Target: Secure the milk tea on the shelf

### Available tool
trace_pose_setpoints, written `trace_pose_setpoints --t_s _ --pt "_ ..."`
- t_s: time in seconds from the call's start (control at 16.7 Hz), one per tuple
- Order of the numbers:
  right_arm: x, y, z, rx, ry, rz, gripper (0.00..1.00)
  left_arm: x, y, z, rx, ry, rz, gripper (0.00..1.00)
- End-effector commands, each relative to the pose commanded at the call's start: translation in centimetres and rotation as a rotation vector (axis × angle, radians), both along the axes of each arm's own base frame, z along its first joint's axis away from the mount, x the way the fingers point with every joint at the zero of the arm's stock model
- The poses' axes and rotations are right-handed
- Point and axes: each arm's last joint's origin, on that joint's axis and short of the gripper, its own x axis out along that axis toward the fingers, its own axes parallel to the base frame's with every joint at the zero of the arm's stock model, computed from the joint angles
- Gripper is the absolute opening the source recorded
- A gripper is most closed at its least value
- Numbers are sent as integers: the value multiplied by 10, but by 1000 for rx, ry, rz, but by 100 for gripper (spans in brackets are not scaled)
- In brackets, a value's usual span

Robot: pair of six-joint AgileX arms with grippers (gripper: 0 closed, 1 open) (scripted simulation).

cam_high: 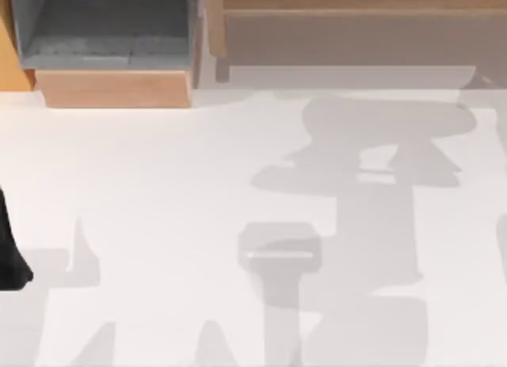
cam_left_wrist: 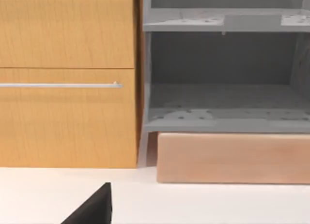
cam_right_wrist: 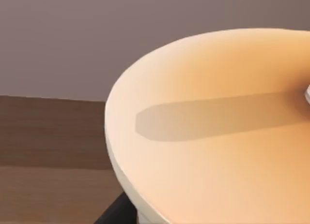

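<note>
Grey shelf unit stands at the table's eleven o'clock, on a pale wooden base; its visible compartments hold nothing. Milk tea: its rounded cream top sits close under the right wrist camera. Left arm parked at nine o'clock. Claw state on either arm: cannot tell.

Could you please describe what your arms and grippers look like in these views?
What shows is plain black, with no visible markings or cables. My left arm is a dark tapering shape at the left edge of the table; my left gripper appears as a black angular wedge, my right gripper as a dark sliver.
</note>
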Motion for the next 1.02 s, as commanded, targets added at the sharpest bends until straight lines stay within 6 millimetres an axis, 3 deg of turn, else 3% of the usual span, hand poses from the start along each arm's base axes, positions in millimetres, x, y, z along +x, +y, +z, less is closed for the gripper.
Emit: trace_pose_setpoints --t_s 0.3,0.6,1.02 --pt "40 26 43 46 83 44 0 0 0 0 0 0 0 100" --pt "63 34 74 99 157 69 0 0 0 0 0 0 0 100" --pt "67 33 83 112 165 68 0 0 0 0 0 0 0 100"
